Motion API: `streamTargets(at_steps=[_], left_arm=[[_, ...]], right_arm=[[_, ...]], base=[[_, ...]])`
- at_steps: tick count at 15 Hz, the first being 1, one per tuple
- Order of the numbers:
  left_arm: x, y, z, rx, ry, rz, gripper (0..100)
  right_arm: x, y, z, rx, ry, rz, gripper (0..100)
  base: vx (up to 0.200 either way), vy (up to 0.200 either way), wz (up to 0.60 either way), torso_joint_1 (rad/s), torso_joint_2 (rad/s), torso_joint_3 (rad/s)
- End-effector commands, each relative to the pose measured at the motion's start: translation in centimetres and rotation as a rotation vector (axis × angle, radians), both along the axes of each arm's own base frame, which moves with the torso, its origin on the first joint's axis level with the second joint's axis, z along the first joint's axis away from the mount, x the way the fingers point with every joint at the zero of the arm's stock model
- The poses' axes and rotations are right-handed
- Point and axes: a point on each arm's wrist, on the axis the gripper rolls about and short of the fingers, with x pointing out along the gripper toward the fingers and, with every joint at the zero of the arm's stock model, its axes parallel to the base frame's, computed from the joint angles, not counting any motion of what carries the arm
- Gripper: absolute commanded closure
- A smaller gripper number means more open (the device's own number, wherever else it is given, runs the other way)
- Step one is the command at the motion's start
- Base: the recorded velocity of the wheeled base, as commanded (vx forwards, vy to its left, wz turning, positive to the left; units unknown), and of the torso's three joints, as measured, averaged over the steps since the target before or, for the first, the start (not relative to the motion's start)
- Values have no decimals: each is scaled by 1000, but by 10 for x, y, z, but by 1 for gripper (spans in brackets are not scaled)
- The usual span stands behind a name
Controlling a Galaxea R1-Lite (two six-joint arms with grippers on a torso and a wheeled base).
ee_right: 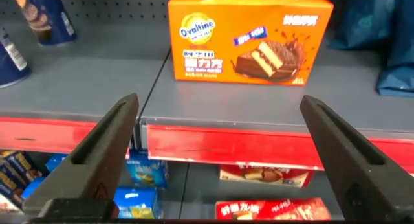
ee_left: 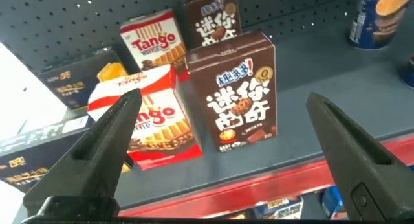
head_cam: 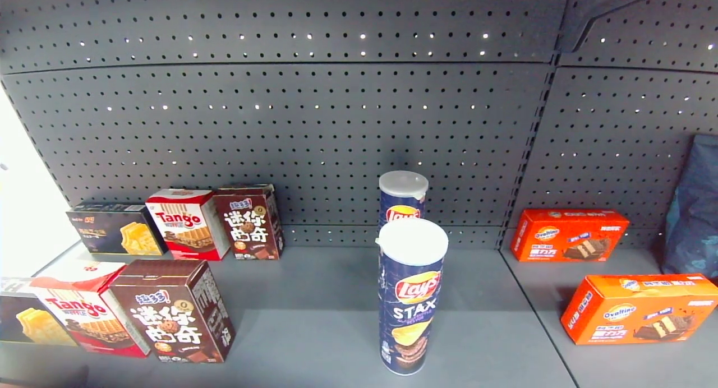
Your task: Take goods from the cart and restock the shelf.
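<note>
One grey shelf (head_cam: 314,298) with a pegboard back wall (head_cam: 280,124) spans the head view and carries all the goods.

Both arms are held level in front of it. The left gripper (ee_left: 218,104) hovers just off the shelf's red front strip (ee_left: 259,179), fingers spread wide, holding nothing, and aimed at the near brown box (ee_left: 236,94). The right gripper (ee_right: 218,102) hovers before the same strip further right, also wide apart and empty, facing an orange box (ee_right: 249,39).

A dark blue bag (head_cam: 693,208) leans against the back wall at the far right. Left of it lie two orange boxes, the near orange box (head_cam: 639,306) by the front edge and the far orange box (head_cam: 569,235) against the wall. Two tall chip cans stand upright mid-shelf, the near can (head_cam: 410,298) directly in front of the far can (head_cam: 403,200).

At the left, boxes stand in two rows. The near brown box (head_cam: 174,312) touches the near red wafer box (head_cam: 84,315), with a near black box (head_cam: 28,320) beyond at the edge. Behind are the far brown box (head_cam: 249,222), the far red wafer box (head_cam: 188,225) and the far black box (head_cam: 115,229), side by side against the wall.

From the right wrist, a lower shelf appears under the strip, holding blue packets (ee_right: 145,172) and red boxes (ee_right: 272,208). From the head, the pegboard wall and the full layout show.
</note>
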Motion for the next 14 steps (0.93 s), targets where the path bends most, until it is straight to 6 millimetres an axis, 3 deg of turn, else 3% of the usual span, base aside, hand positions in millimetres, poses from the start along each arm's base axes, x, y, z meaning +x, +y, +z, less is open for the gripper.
streamTargets(at_steps=[1, 7, 8, 10, 11, 12, 14], left_arm=[[-3, 0, -5, 0, 1, -23, 0], [0, -3, -9, 39, 33, -103, 0], [-8, 2, -42, 71, 118, -80, 0], [-32, 12, -81, 59, 40, -76, 0], [-33, 13, -82, 58, 33, -74, 0], [-48, 17, -77, 23, -54, 3, 0], [-54, 17, -77, -4, -17, 72, 0]], right_arm=[[-1, 0, 0, 0, -18, 1, 0], [-1, 0, 0, 0, -18, 1, 0], [-1, 0, 0, 0, -18, 1, 0], [-1, 0, 0, 0, -18, 1, 0], [-1, 0, 0, 0, -18, 1, 0], [-1, 0, 0, 0, -18, 2, 0], [-1, 0, 0, 0, -18, 1, 0]], base=[[0, 0, 0, 0, 0, 0], [0, 0, 0, 0, 0, 0], [0, 0, 0, 0, 0, 0], [0, 0, 0, 0, 0, 0], [0, 0, 0, 0, 0, 0], [0, 0, 0, 0, 0, 0], [0, 0, 0, 0, 0, 0]])
